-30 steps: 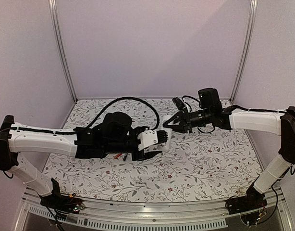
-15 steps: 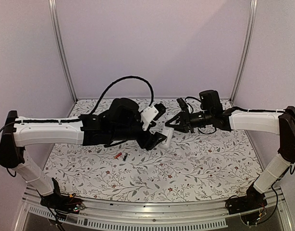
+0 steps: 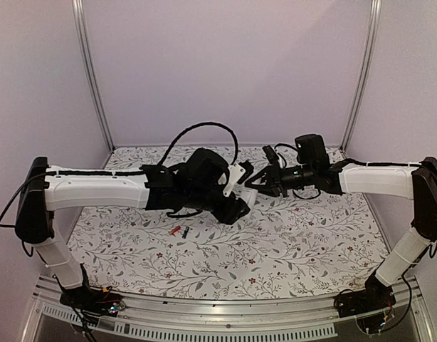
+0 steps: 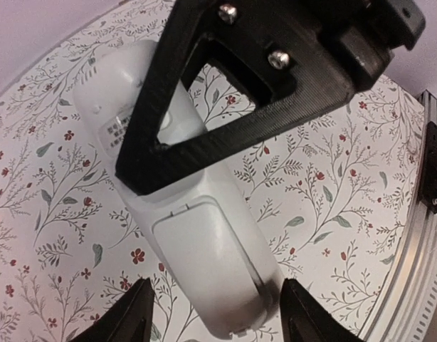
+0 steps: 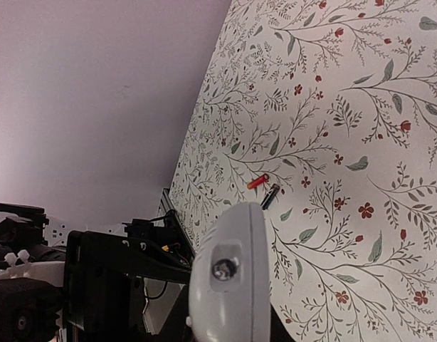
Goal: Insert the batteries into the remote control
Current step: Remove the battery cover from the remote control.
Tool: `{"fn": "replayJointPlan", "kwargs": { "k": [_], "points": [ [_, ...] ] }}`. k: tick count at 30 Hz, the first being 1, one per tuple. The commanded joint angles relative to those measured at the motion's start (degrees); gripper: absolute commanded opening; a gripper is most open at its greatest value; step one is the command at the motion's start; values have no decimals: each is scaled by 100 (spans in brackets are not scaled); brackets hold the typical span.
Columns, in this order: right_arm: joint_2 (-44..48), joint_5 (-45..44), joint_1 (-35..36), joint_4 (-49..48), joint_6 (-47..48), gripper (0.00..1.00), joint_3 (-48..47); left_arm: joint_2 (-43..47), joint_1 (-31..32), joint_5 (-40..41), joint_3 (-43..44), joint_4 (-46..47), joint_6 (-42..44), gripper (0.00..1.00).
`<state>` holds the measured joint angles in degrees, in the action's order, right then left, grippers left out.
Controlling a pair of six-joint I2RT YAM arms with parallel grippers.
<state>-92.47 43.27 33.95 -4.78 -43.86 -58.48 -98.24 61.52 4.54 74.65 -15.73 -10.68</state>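
The white remote control [image 4: 204, 249] is held above the table, its plain back and battery cover showing in the left wrist view. My right gripper [image 3: 254, 189] is shut on it; one black finger [image 4: 225, 107] lies across its middle. My left gripper [image 4: 222, 322] is open, a fingertip [image 4: 133, 317] on each side of the remote's cover end, the right one almost touching. In the right wrist view the remote [image 5: 229, 285] shows end-on. The red battery [image 5: 257, 182] and the black battery [image 5: 270, 195] lie side by side on the table; they also show in the top view [image 3: 177, 230].
The flowered table cloth [image 3: 297, 242] covers the table. A metal rail [image 3: 204, 313] runs along the near edge. A black cable [image 3: 197, 132] loops above the left wrist. Purple walls stand close on three sides.
My left arm has reached right, its wrist turning so its fingers now straddle the remote's end. My right gripper has closed in on the remote and hardly moved since.
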Motion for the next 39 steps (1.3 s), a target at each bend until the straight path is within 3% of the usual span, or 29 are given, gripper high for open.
{"fn": "replayJointPlan", "kwargs": {
  "k": [1,16,30,39],
  "points": [
    [17,-31,-38,-177,49,0,67,-180,-102,92,232,-318,-72,59],
    [165,138,-88,-313,-17,0,107,-332,-395,-313,317,-487,-243,35],
    [143,135,-249,-302,32,0,232,-225,-643,-643,229,-302,-293,25],
    [236,204,-446,-398,357,0,557,-309,-1552,-45,46,-626,-404,25]
  ]
}}
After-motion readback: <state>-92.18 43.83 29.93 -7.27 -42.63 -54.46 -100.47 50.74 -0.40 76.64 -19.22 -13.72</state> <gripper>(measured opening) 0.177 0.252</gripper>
